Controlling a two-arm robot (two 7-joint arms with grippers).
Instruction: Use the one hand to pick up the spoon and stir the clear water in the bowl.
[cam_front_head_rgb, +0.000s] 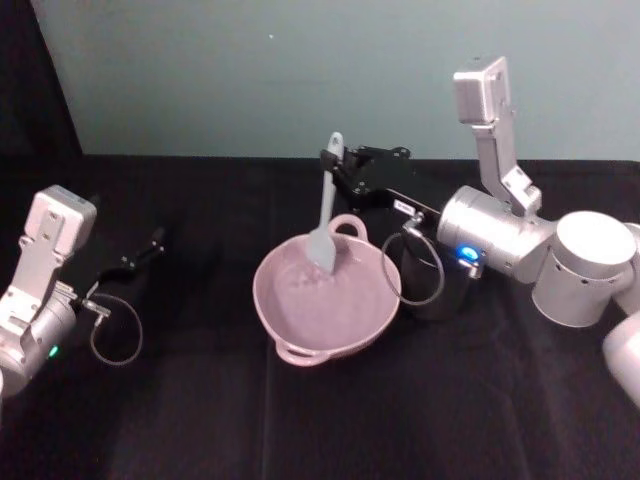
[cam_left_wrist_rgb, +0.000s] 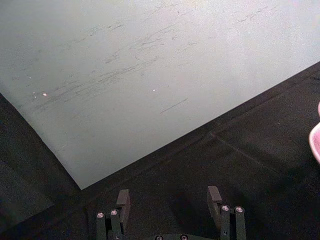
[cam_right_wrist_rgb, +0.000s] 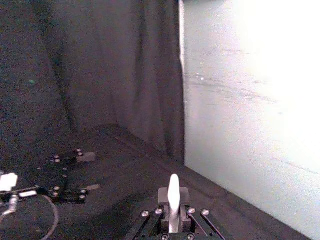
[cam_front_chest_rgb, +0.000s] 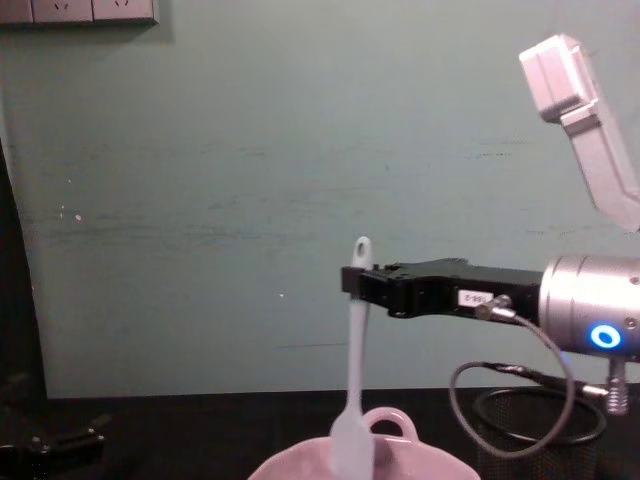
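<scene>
Clamped in jaws of the right gripper (cam_front_head_rgb: 333, 162), the spoon (cam_front_head_rgb: 327, 205) hangs toward six o'clock into the bowl (cam_front_head_rgb: 262, 305). The left gripper (cam_front_head_rgb: 150, 245) idles at nine o'clock, jaws wide.

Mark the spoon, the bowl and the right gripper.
spoon (cam_front_chest_rgb: 356, 345), chest view, mid handle.
bowl (cam_front_head_rgb: 372, 300), head view, right inner wall.
right gripper (cam_front_chest_rgb: 355, 282), chest view, fingertips clamped on the spoon handle.

black mesh cup (cam_front_chest_rgb: 540, 455): upright | black tablecloth (cam_front_head_rgb: 200, 420) | teal wall (cam_front_head_rgb: 250, 70) | sockets (cam_front_chest_rgb: 80, 10)
</scene>
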